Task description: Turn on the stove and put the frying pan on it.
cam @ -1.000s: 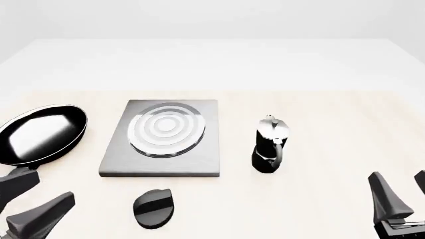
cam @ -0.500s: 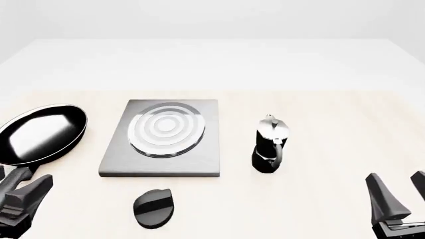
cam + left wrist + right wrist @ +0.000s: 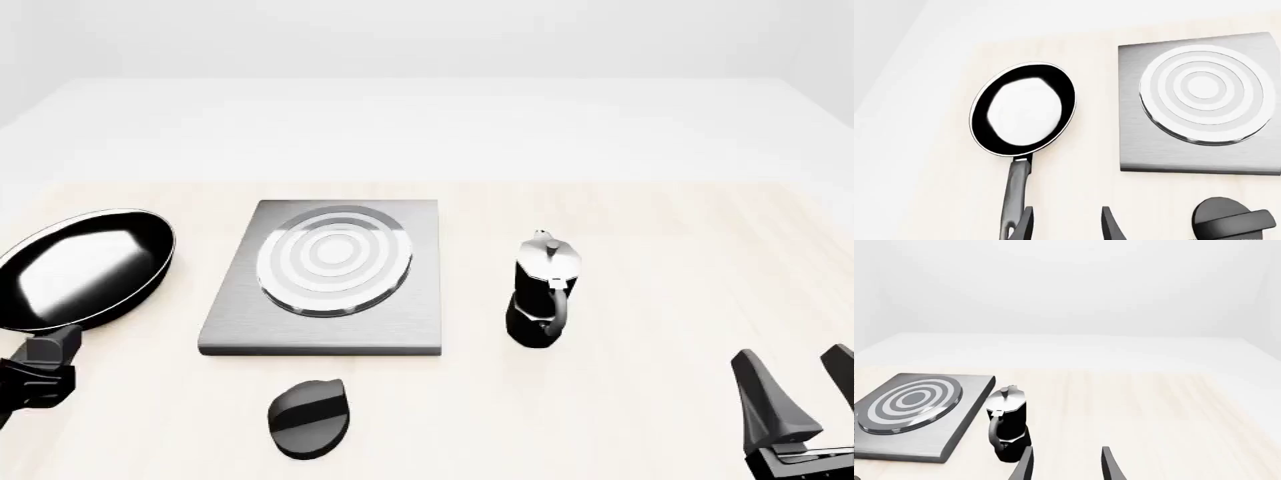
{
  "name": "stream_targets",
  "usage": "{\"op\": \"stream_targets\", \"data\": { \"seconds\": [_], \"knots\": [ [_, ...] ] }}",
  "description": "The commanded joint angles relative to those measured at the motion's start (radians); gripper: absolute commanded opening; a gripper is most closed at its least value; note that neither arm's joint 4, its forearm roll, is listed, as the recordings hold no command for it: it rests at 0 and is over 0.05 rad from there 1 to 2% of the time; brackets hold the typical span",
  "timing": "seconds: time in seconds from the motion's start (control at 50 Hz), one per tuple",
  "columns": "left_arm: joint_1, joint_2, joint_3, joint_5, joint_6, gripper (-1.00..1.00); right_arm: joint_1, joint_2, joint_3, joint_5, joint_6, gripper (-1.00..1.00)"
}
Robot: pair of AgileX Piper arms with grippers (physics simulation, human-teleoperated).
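The frying pan (image 3: 83, 270) lies at the table's left, black with a pale inside, its handle (image 3: 1016, 187) pointing toward the arms. The stove (image 3: 327, 275) is a grey slab with silver rings, right of the pan. My left gripper (image 3: 27, 385) is at the front left by the handle's end. In the left wrist view the left gripper (image 3: 1066, 227) is open and empty, and the handle runs just outside one of its fingers (image 3: 1025, 225). My right gripper (image 3: 801, 400) is open and empty at the front right, apart from everything.
A small black oval knob (image 3: 310, 416) lies in front of the stove and shows in the left wrist view (image 3: 1231, 224). A black-and-silver moka pot (image 3: 542, 295) stands upright right of the stove, ahead of the right gripper (image 3: 1066, 467).
My left gripper has moved left and back, from beside the knob to the pan handle's end at the picture's edge. The right gripper shifted slightly. The objects have not moved.
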Motion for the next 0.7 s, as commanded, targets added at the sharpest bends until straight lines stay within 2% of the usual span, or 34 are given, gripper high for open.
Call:
{"op": "stream_targets", "data": {
  "seconds": [0.02, 0.14, 0.26, 0.28, 0.48, 0.7],
  "knots": [
    [0.116, 0.097, -0.004, -0.057, 0.068, 1.00, 0.006, 0.001, 0.000, -0.001, -0.002, 1.00],
    [0.167, 0.170, 0.004, -0.115, 0.110, 1.00, 0.010, 0.003, 0.001, -0.003, -0.004, 1.00],
    [0.195, 0.211, -0.009, -0.130, 0.132, 1.00, 0.010, 0.006, -0.001, -0.003, -0.007, 1.00],
    [0.208, 0.230, -0.005, -0.145, 0.155, 1.00, 0.010, 0.007, -0.001, -0.005, -0.007, 1.00],
    [0.284, 0.372, 0.003, -0.257, 0.216, 1.00, 0.013, 0.011, -0.003, -0.005, -0.007, 1.00],
    [0.323, 0.491, 0.005, -0.354, 0.246, 1.00, 0.015, 0.016, -0.004, -0.008, -0.010, 1.00]
  ]
}}
